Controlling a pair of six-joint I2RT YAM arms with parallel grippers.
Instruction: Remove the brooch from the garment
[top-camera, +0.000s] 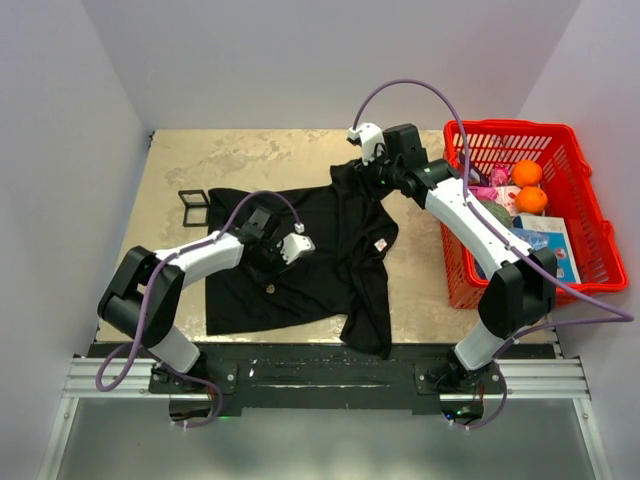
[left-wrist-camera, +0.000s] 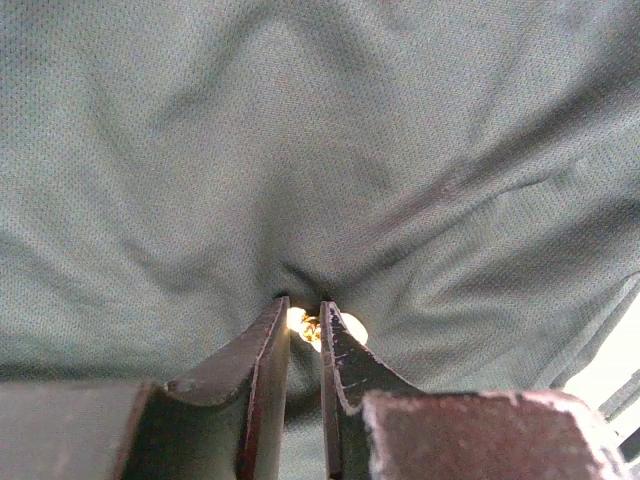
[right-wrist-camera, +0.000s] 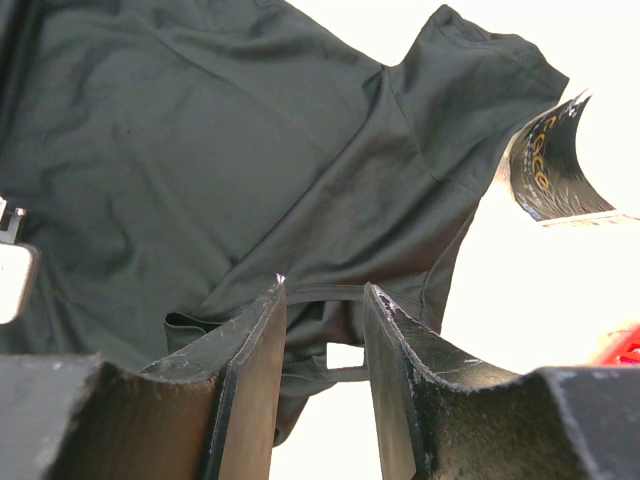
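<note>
Far left on the table (top-camera: 250, 160): a small black square frame (top-camera: 194, 192), lying apart from the garment (top-camera: 330, 220). The garment is spread black and rumpled across the middle; its near hem lies just short of the table's front edge, only a corner at the right reaching the dark rail. The left gripper (top-camera: 268, 272) is set down on the cloth, left of centre. The brooch (top-camera: 268, 288) shows from above only as a pale-gold speck just off the gripper's tips. In the wrist view the two fingers (left-wrist-camera: 262, 370) are drawn to a narrow slit with the brooch (left-wrist-camera: 312, 328) pinched at their ends (glare washes it out, its shape unreadable, most of it hidden behind the finger edges). The cloth puckers towards that spot. A white-and-red label (top-camera: 381, 244) sits right of centre. The right gripper (top-camera: 362, 168) is above the garment's far edge, part open, with a collar band in view between its fingers (right-wrist-camera: 255, 350). The contact faces are clear of the cloth. Folds run through the cloth below. Far right: a red basket (top-camera: 515, 124) holding two oranges (top-camera: 527, 172) and a printed booklet (top-camera: 548, 240). The rest of its contents are too jumbled to name.
</note>
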